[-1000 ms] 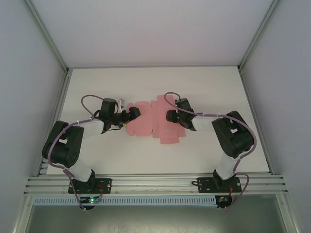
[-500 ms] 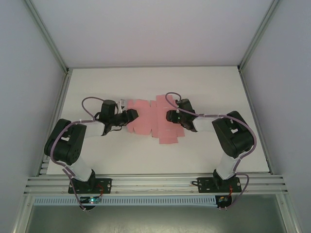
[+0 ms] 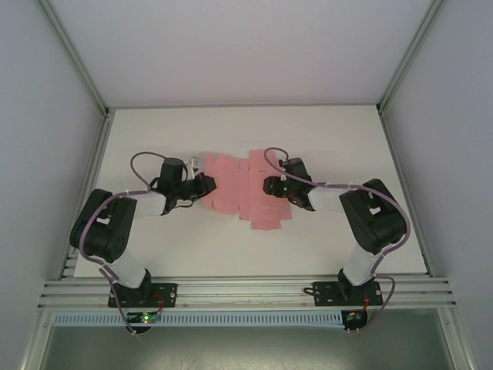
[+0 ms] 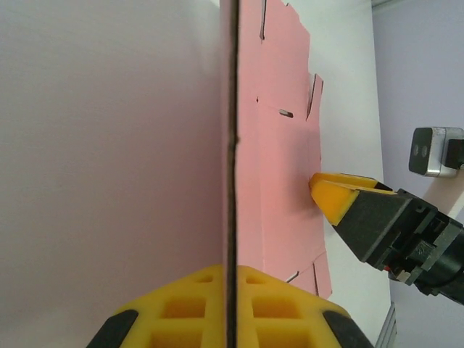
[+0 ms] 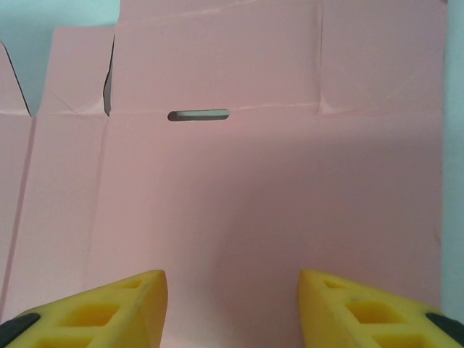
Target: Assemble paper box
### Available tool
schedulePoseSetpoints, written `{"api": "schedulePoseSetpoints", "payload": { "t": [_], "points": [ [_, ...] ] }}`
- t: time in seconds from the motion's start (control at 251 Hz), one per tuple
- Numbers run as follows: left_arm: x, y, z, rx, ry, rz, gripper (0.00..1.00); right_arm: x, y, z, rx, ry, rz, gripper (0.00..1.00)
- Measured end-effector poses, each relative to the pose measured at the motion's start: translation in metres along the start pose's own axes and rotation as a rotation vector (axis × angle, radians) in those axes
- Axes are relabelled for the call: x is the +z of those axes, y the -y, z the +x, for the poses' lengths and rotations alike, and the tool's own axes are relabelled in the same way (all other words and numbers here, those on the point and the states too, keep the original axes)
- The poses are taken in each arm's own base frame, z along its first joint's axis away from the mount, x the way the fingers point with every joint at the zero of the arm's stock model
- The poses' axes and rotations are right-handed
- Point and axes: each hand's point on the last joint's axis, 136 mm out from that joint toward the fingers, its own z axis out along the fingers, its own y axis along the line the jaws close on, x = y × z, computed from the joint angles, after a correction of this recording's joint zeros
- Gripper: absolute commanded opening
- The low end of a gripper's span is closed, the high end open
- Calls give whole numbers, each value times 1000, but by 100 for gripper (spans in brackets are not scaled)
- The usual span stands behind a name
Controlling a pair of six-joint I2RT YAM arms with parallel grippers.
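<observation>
Paper box (image 3: 239, 189) is a flat pink sheet lying on the white table (image 3: 154, 247). Its long side runs left to right between the 2 arms. At the sheet's left end, the left gripper (image 3: 209, 183) has its 2 fingers squeezed tight on the thin edge. Over the sheet's right part, the right gripper (image 5: 232, 293) has its fingers (image 5: 123, 304) about half apart and holds nothing, and 1 tip seems to touch the card. The left arm is nearer the left flap, so I think it should fold that flap up toward the sheet's middle while the right one presses down.
</observation>
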Motion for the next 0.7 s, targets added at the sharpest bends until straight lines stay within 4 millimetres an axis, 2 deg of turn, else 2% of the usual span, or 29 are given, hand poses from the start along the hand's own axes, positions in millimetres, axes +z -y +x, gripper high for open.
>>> {"api": "schedulePoseSetpoints", "payload": {
  "t": [0.092,0.235,0.299,0.359,0.491,0.698],
  "points": [
    [-3,10,-6,35,14,19,0,-14,2,-10,5,16,-22,61],
    [-13,35,-16,109,47,66,0,-49,2,-43,4,108,-76,69],
    [-17,47,-20,143,57,95,0,-66,-2,-57,-8,154,-113,79],
    [-21,59,-21,174,58,129,0,-81,-6,-66,-16,190,-153,98],
    [-28,85,-19,250,55,191,0,-108,-9,-78,-26,252,-247,99],
    [-51,133,-21,387,105,281,0,-132,1,-83,-20,311,-321,98]
  ]
}}
